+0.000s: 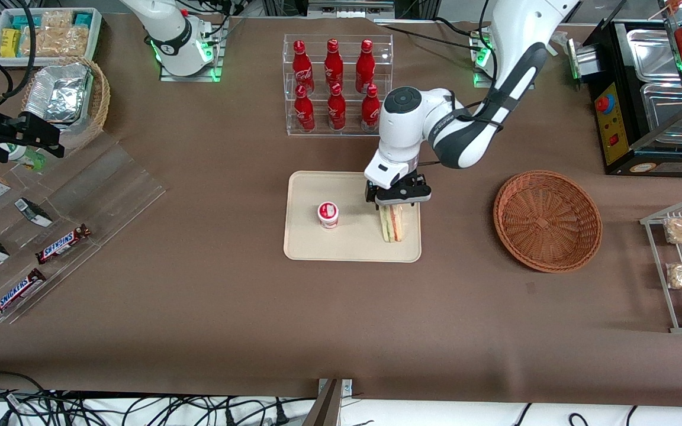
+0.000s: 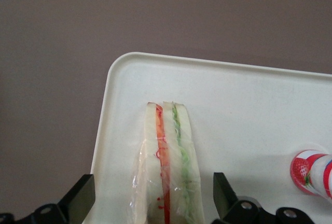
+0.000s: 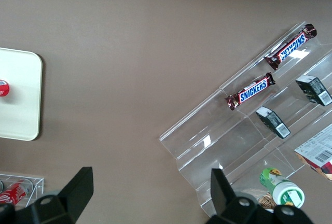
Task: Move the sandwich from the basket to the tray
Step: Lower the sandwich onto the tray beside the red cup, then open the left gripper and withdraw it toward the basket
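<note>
Since the sandwich point(image 1: 392, 223) already rests on the tray point(image 1: 305, 248), at its edge nearest the basket point(image 1: 547, 220), you have the main part done. Your gripper point(image 1: 397, 204) sits directly over it with fingers point(image 2: 79, 199) spread wide on either side, gripping nothing. A small strawberry-print cup point(image 1: 328, 214) shares the tray, well apart. What's left, by my reading, is only to lift clear.
</note>
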Motion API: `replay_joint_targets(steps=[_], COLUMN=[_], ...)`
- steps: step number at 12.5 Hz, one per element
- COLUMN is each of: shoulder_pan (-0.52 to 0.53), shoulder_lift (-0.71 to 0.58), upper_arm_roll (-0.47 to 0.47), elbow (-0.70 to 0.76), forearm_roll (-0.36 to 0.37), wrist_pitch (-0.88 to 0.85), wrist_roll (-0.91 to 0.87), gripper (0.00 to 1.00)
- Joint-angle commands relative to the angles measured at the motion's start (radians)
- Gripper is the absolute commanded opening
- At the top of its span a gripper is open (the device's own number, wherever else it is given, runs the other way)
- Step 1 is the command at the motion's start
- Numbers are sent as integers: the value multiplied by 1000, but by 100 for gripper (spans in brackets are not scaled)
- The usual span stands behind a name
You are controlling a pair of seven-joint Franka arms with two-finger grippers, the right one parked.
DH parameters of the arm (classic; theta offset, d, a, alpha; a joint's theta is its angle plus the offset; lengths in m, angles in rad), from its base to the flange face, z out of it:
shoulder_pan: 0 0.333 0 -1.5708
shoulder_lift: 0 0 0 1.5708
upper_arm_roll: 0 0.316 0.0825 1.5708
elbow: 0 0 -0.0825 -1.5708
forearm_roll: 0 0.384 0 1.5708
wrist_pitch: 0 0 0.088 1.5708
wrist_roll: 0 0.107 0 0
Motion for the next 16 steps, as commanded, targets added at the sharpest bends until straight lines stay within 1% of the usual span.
replay_joint_targets(steps=[1,2,3,4,6,7,9,12,14,15,16], shoulder_pan=[47,57,61,79,125,145,174,247,321,353,349], shoulder_lift=[-35,-35,-33,-33,-35,-33,-27,-25,-25,-18,-22], upper_arm_roll=[-33,-33,-31,-30,-39,-39,-36,-36,-36,-34,10], elbow=[100,164,225,261,293,331,398,456,493,508,510], forearm_roll=[-160,-218,-251,-257,-259,-277,-337,-362,-401,-408,-450], wrist_pitch=[-148,-221,-299,-349,-374,-387,-453,-498,-539,-561,-582], wrist_roll=[160,223,257,267,287,299,392,475,576,644,740], gripper=[100,100,100,100,100,100,100,100,100,100,100])
